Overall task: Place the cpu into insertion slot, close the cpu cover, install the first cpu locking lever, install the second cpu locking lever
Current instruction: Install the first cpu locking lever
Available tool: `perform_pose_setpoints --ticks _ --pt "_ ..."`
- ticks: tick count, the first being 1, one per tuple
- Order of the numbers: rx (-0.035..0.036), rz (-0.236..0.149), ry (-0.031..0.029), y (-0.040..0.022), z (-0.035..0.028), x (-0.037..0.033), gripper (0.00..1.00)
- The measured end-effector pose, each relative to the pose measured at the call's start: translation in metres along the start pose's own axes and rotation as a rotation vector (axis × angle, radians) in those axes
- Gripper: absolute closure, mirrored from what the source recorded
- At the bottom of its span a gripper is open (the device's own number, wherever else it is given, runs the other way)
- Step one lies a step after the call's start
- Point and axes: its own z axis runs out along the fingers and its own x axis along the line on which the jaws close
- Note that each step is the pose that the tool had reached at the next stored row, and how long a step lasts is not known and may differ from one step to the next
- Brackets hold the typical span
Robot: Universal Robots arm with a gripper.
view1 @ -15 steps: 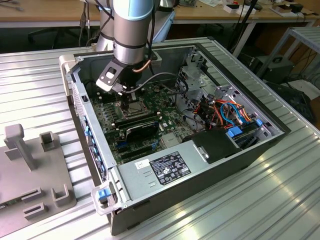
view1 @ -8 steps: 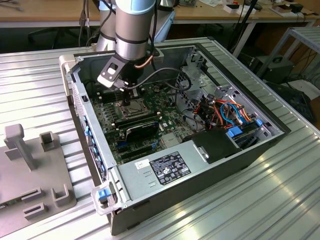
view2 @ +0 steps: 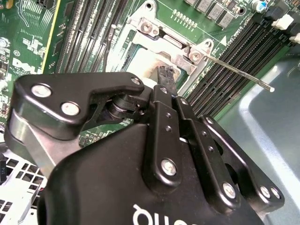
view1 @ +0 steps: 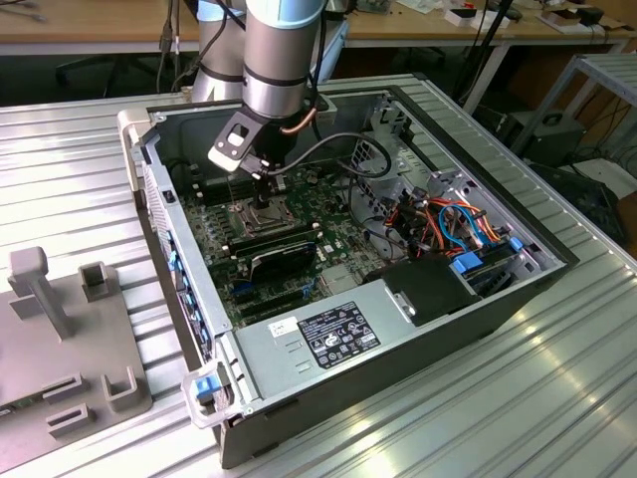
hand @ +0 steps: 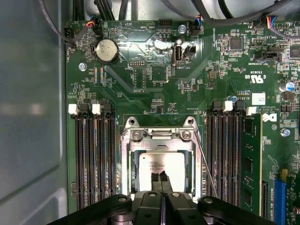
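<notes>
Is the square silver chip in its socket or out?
In: the silver-tan square cpu lies flat inside the silver-framed insertion slot.

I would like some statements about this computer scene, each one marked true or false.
1. The cpu lies flat inside the silver cpu cover. True.
2. The end effector has its fingers spread wide apart. False: they are together, over the cpu.
3. The computer case has its side panel on. False: it is open and the motherboard shows.
4. A round coin battery sits on the motherboard. True.
</notes>
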Motion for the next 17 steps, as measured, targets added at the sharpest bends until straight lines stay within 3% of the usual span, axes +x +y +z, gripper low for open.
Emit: perform_pose_setpoints --ticks 17 --pt "-0.0001 0.000 0.0000 0.0031 0.0001 0.0001 0.89"
